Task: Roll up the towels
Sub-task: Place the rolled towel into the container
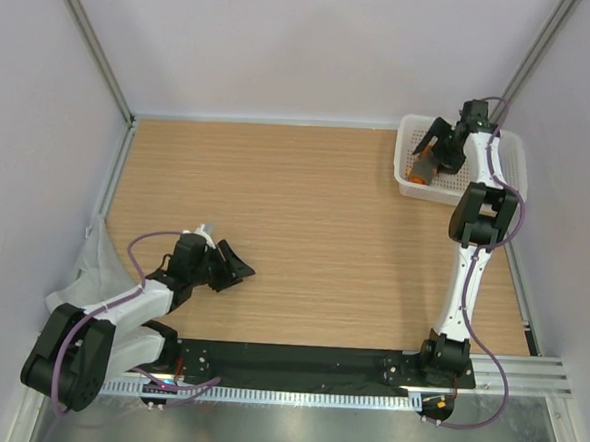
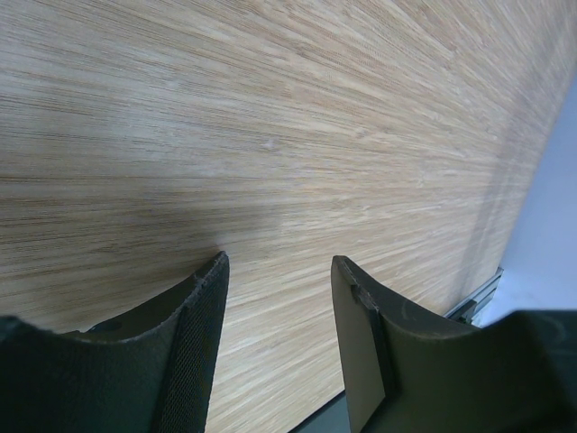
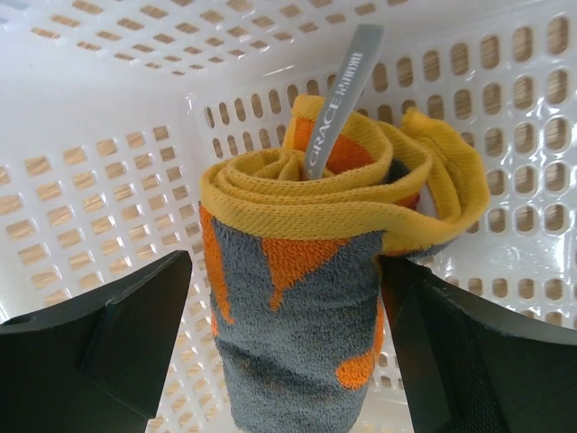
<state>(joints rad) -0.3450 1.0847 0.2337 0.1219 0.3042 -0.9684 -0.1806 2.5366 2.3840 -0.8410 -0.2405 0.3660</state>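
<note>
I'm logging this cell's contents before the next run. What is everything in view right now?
rolled towel: one, orange and grey with a yellow edge and a grey tag, standing on end in the basket
basket: one, white perforated plastic, far right corner of the table
grey towel: one, light grey, unrolled, bunched at the table's left edge beside the left arm
table: one, light wood grain, inside pale walls
left gripper: one, black, open and holding nothing, low over bare wood at the near left
right gripper: one, black, open, reaching into the basket with a finger on each side of the rolled towel
</note>
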